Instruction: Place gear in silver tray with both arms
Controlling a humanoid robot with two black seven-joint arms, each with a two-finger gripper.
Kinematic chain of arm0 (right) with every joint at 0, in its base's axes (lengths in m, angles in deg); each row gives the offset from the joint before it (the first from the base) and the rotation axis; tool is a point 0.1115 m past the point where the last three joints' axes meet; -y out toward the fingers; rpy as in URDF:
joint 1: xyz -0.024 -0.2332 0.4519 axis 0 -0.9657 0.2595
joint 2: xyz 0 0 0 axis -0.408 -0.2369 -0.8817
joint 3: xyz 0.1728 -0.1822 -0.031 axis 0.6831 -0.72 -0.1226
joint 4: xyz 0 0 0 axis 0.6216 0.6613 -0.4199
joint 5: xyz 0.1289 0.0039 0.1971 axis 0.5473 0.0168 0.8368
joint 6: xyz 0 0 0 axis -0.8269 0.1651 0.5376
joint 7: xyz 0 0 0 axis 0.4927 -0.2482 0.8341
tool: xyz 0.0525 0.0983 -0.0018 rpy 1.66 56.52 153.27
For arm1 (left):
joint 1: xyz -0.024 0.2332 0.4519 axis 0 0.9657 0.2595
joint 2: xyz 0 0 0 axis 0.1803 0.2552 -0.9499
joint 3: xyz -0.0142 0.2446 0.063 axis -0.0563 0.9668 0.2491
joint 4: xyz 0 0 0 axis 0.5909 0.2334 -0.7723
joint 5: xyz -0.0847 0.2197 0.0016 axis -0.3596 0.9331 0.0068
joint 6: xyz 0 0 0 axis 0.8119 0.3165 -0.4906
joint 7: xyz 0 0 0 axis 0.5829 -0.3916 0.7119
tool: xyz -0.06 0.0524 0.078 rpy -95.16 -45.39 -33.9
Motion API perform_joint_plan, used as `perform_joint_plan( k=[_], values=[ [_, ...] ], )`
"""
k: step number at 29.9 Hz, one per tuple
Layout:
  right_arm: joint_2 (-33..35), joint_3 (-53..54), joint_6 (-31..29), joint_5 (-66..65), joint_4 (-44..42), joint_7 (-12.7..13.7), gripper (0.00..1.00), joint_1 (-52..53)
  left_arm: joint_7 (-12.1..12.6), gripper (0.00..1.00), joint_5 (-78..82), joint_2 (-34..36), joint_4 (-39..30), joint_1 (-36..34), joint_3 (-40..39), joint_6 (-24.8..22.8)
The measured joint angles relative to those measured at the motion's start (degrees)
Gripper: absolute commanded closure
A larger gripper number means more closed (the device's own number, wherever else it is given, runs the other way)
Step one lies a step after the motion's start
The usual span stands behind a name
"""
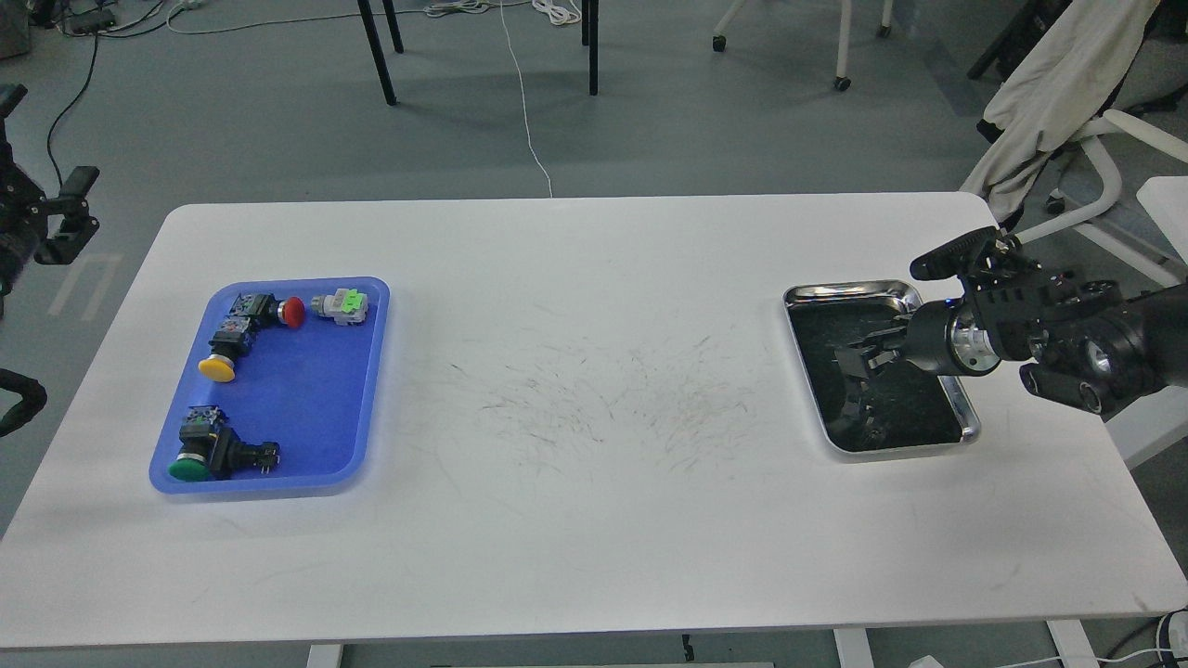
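Honestly, right gripper (858, 355) hangs over the silver tray (849, 292) — can't tell if its fingers are holding anything — looks low enough to clip the rim and shove it.

Single head view from my own head, looking forward and down over the whole white table (594, 464), my left arm (37, 223) barely, perhaps only partly, in frame.

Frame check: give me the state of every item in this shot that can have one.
Shiny silver metal tray: flat on table, contents unclear against dark bottom.
Blue plastic tray: flat, holds red, yellow, green pushbuttons and a grey switch.
Right gripper: over silver tray, open or shut unclear.
Left gripper: off table, unclear.
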Motion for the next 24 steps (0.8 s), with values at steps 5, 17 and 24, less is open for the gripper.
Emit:
perform_joint_plan(
  k=[5,17,24],
  values=[
    [2.74,6.73,-0.05,4.1,0.06,0.0,0.11,0.99,0.0,0.01,0.0,0.0,0.04,0.02,0.04,0.0],
    [10.29,42.44,0.01,18.83,0.89,0.71,0.06,-0.03,0.0,0.01,-0.15,-0.54,-0.73,-0.23,-0.01,0.01],
    [10.65,53.5,0.17,32.49,1.4,2.48,0.05,-3.25,2.13,0.01,-1.85,-1.38,-2.38,-1.03,-0.61,0.01]
  ],
)
